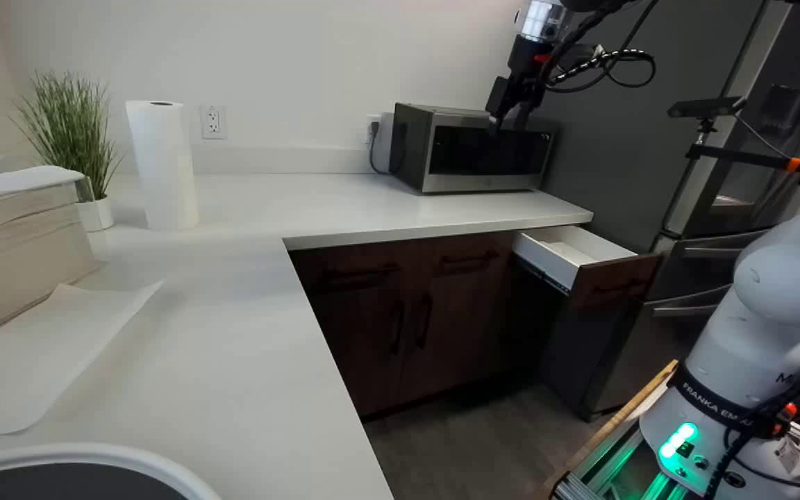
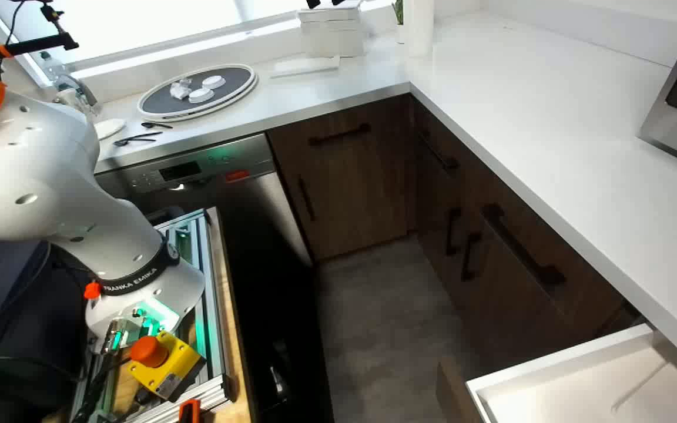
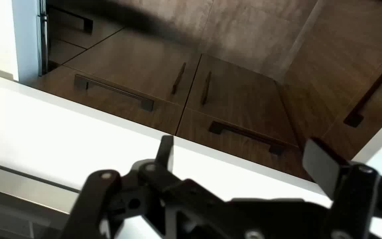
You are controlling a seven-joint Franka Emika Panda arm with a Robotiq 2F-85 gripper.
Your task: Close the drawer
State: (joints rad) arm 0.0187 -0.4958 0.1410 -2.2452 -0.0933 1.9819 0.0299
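Observation:
The drawer stands pulled out under the countertop's end. Its dark brown front [image 1: 612, 281] with a dark handle and its pale inner box [image 1: 546, 257] show in an exterior view. Its white rim [image 2: 556, 358] is at the bottom right of an exterior view, partly cut off. In the wrist view a pale drawer side [image 3: 27, 43] is at the upper left. My gripper [image 1: 509, 121] points down, high above the countertop near the microwave, apart from the drawer. In the wrist view its fingers [image 3: 240, 149] are wide apart with nothing between them.
The microwave [image 1: 490, 149] sits on the white countertop [image 1: 372, 201], whose edge overhangs the drawer. A dark fridge [image 1: 622, 125] stands beside the drawer. Closed brown cabinets [image 2: 491, 282] with protruding handles line the counter. A paper towel roll [image 1: 162, 167] stands on the counter.

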